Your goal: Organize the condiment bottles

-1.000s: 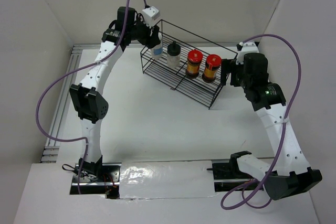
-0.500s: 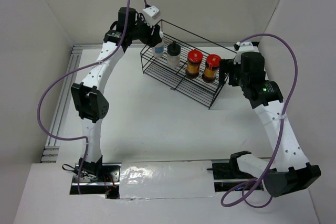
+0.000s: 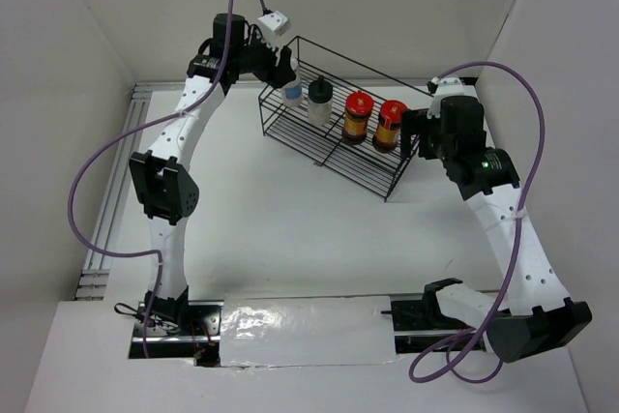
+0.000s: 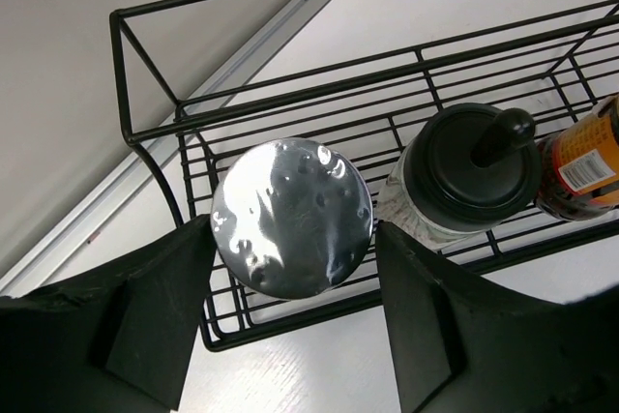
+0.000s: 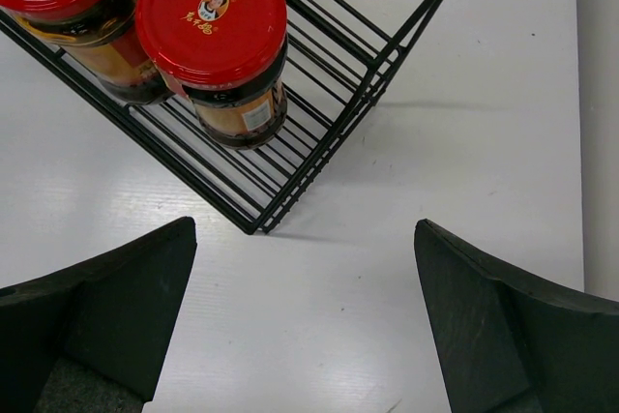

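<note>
All four bottles stand in the wire rack (image 4: 122, 74) at about 12 o'clock on the table (image 3: 290, 229), so I judge this to be the end of the placing step. From the overhead camera the white grey-capped jar (image 4: 290, 215) is at the rack's 9 o'clock end. The black-capped jar (image 4: 469, 166) is just beside it toward 3 o'clock. The two red-capped jars (image 3: 358, 115) (image 3: 390, 123) come next, at the 3 o'clock end.

My left gripper (image 3: 283, 73) reaches in nearly level from the white jar's 9 o'clock side. Its fingers (image 4: 155, 307) flank the grey cap, so close that I cannot tell whether they are gripping it or just clear of it. My right gripper (image 5: 305, 239) is spread wide with nothing between its fingers, above bare table just off the rack's 3 o'clock end.

Next, I think the left fingers need to part clearly from the cap. Then the wrist should rise straight up, so it neither drags the jar into its black-capped neighbour nor clips the rack's top rail.
</note>
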`<control>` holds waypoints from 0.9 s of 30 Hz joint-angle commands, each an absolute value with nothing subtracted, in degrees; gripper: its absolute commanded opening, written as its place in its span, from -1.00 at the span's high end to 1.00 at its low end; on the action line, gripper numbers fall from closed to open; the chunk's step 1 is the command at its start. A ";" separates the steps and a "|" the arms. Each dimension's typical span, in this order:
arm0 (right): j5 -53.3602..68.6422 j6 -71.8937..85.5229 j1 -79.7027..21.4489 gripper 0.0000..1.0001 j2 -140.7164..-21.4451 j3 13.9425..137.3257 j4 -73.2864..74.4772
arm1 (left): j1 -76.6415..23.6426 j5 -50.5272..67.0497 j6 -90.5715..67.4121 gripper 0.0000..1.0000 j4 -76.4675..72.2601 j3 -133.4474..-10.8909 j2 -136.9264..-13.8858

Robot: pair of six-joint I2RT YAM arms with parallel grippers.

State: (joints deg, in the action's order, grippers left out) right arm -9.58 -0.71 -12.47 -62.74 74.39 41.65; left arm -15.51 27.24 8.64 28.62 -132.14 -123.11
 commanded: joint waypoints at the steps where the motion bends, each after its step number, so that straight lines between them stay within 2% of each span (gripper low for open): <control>1: -10.10 -0.35 -13.36 -1.00 -62.75 77.08 41.31 | -15.64 29.18 7.82 -0.58 29.27 -132.89 -125.59; 10: -10.63 -0.18 -13.62 -1.00 -63.02 77.26 41.84 | -15.56 28.65 7.56 -0.74 27.60 -133.16 -126.83; 15: -10.46 -0.18 -13.97 -1.00 -63.46 77.34 41.66 | -15.47 28.83 7.47 -0.75 27.07 -131.40 -125.16; 20: -10.63 -0.18 -14.50 -1.00 -63.63 77.08 41.31 | -14.94 29.97 7.38 -0.99 28.91 -131.05 -122.70; 27: -10.28 -0.18 -14.68 -1.00 -62.14 76.29 39.55 | -14.41 33.04 10.10 -0.99 30.84 -125.78 -113.22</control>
State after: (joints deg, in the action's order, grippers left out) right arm -9.89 -0.49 -14.13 -63.57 74.67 41.60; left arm -14.79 29.34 8.84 31.03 -126.17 -121.05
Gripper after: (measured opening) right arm 0.998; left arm 0.993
